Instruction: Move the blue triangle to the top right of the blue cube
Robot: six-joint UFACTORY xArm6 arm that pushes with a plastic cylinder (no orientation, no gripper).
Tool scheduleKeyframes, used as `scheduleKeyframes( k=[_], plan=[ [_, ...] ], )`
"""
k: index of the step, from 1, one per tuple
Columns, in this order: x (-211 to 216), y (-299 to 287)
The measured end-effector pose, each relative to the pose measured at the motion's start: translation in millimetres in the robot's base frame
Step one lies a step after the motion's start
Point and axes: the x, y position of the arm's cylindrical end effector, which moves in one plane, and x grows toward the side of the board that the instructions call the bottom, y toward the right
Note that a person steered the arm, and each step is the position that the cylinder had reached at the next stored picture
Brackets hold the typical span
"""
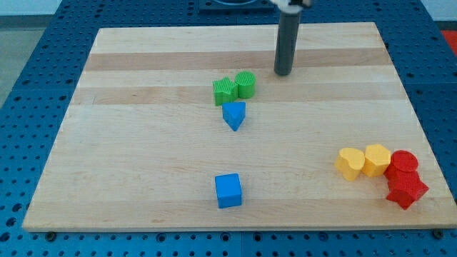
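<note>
Blue triangle (pixel 233 115) lies apart from my tip (pixel 283 73), toward the view's lower left.

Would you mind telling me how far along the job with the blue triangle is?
Nothing looks done: the blue triangle sits well above the blue cube, touching the green star. In hand: my tip rests up and right of the triangle, touching no block. Left: push the triangle down to the cube's top right.
</note>
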Motion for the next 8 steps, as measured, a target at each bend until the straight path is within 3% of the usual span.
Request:
scheduleKeyframes(
  k=[1, 4, 8],
  plan=[
    [32, -23],
    [38, -81],
    [157, -89]
  ],
)
